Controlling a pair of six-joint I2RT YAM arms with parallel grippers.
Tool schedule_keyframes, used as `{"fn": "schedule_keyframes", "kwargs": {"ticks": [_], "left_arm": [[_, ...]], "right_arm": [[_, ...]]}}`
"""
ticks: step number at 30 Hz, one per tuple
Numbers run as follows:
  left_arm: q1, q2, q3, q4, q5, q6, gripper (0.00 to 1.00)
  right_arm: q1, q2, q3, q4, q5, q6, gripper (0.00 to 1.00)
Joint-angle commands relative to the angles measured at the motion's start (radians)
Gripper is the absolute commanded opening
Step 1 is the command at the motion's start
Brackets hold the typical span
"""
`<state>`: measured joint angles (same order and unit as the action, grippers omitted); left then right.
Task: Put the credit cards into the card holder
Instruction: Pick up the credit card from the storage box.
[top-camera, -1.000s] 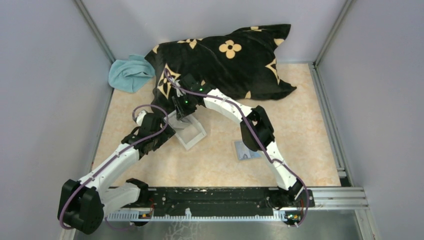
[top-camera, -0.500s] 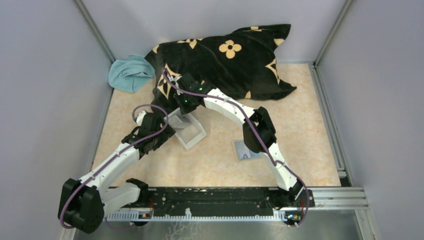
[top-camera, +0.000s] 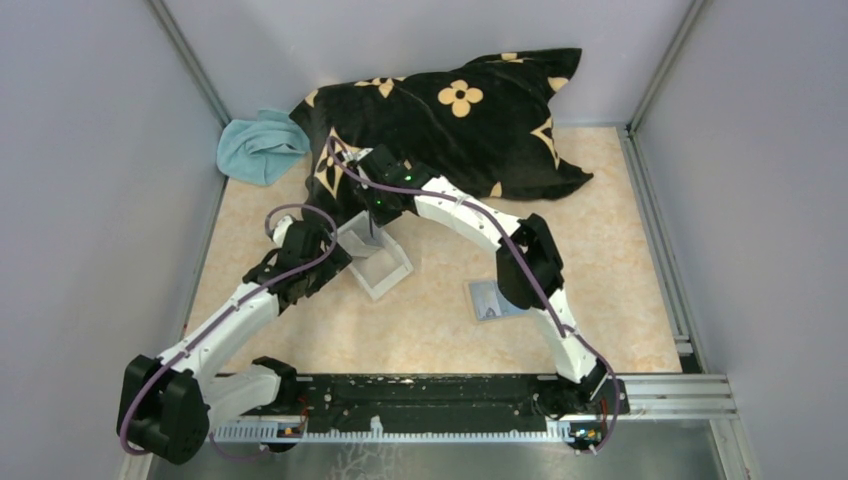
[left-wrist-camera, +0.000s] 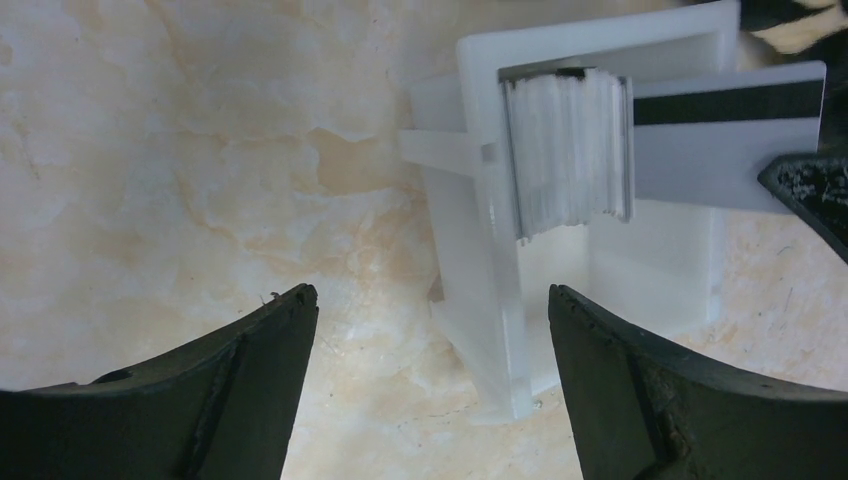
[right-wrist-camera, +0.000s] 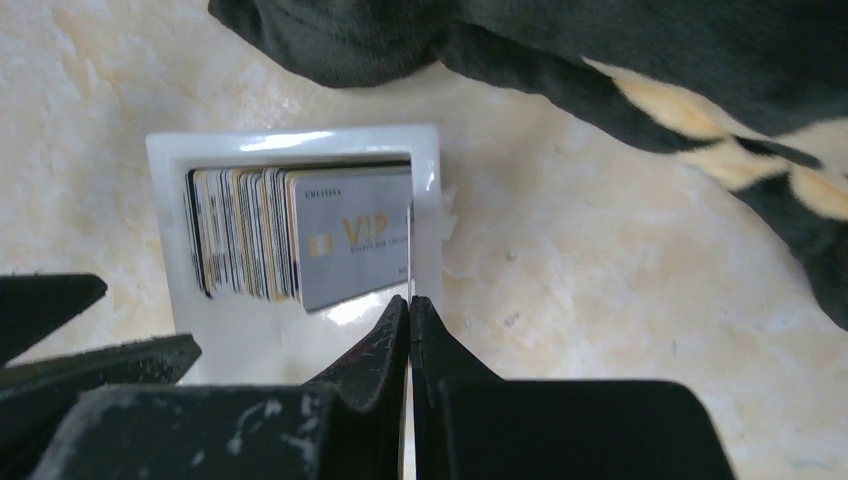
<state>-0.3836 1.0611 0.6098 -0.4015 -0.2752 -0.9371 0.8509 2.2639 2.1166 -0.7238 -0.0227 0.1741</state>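
One white tray (top-camera: 385, 272) sits on the marbled table (top-camera: 600, 220), a little toward 9 o'clock of the table's middle in the top view. A single stack of credit cards (right-wrist-camera: 240, 235) stands on edge at its far end. They are packed too tightly to count.

The frontmost one, a grey VIP card (right-wrist-camera: 350, 240) with a black stripe on its back, leans out from the stack. The right gripper (right-wrist-camera: 410, 310) is above the tray with its two fingers pressed together. The card's edge meets them at the tips, so it appears pinched there.

The left gripper (left-wrist-camera: 432, 300) is just at 9 o'clock of the tray, spread wide and gripping nothing. In its wrist view a corner of the tray lies ahead, in line with the gap between its fingers.

The flat pale blue card holder lies alone at 4 o'clock of the tray, well apart from both grippers.

One black pillow (top-camera: 450, 120) with tan flower prints fills the 12 o'clock end of the table. One teal cloth (top-camera: 258, 148) is bunched at 10 o'clock, touching the pillow's corner.
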Motion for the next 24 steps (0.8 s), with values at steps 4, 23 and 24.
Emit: {"fn": "schedule_keyframes", "kwargs": {"ticks": [4, 23, 24], "left_arm": [[0.008, -0.010, 0.081, 0.110, 0.015, 0.130, 0.95], [0.009, 0.021, 0.072, 0.646, 0.782, 0.427, 1.00], [0.007, 0.040, 0.080, 0.654, 0.832, 0.427, 0.99]], "right_arm": [[0.014, -0.249, -0.109, 0.073, 0.104, -0.050, 0.00], [-0.182, -0.848, -0.716, 0.053, -0.305, -0.043, 0.00], [-0.195, -0.867, -0.740, 0.054, -0.339, -0.039, 0.00]]}}
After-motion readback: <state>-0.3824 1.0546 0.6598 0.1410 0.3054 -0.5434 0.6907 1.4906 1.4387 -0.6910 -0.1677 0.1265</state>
